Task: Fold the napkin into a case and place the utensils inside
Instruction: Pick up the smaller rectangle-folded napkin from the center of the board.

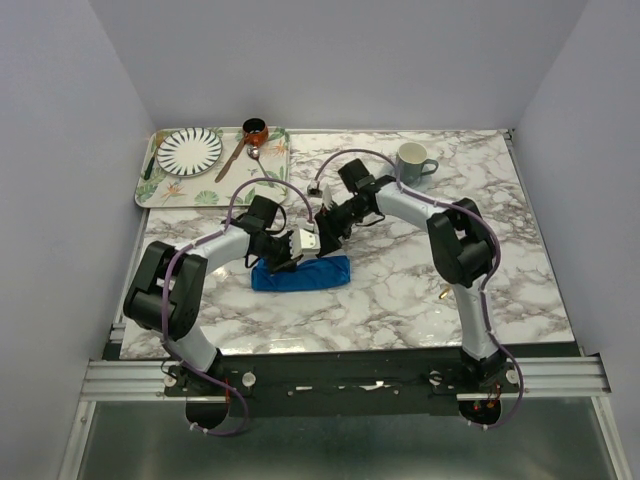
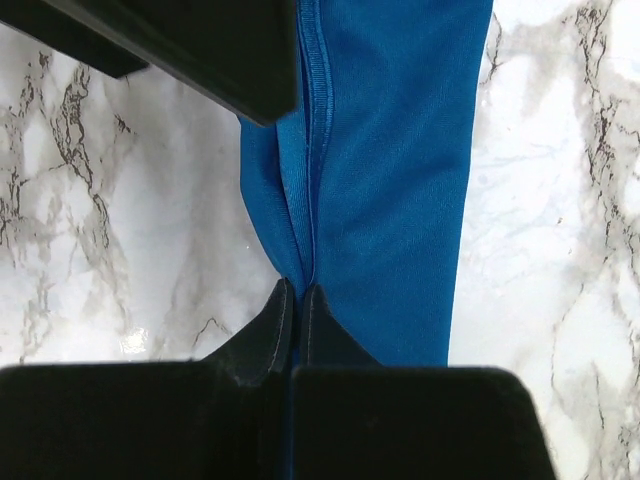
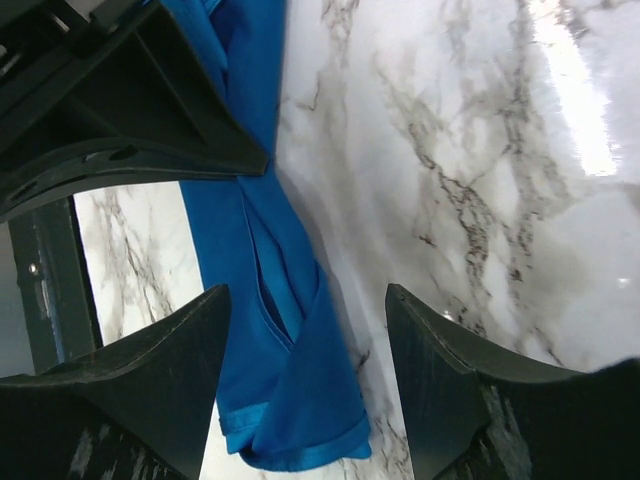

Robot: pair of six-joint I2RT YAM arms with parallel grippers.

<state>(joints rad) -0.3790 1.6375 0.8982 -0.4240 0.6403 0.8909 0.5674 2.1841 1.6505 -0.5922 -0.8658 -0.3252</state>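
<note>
While both arms reach inward over the marble table (image 1: pixel 400 290), its far left corner carries a leaf-patterned tray (image 1: pixel 150 185) with a striped plate (image 1: pixel 189 149), a brown-handled spoon (image 1: pixel 235 158) and a small brown pot (image 1: pixel 255 129). The napkin (image 1: pixel 300 274) lies near the middle of the table, toward its near edge, folded into a long narrow blue strip. A grey mug (image 1: pixel 413 160) stands well apart at the far side. The left gripper (image 1: pixel 283 255) sits over the far long edge of the strip, toward its left end. Its wrist view shows the left gripper (image 2: pixel 297 290) with jaws pressed together, pinching a raised pleat of the napkin (image 2: pixel 400 200) between the tips, a hemmed edge running up from the pinch. The right gripper (image 1: pixel 318 238) hangs just beside it, nearer the middle of the strip. From the right wrist, the right gripper (image 3: pixel 305 295) has its jaws spread wide and holds nothing. One fingertip (image 3: pixel 205 330) overlaps the edge of the napkin (image 3: pixel 290 380), with bare marble under the other; whether it touches the cloth cannot be told. A small gold glint (image 1: pixel 441 294) lies by the right arm, too small to identify.
</note>
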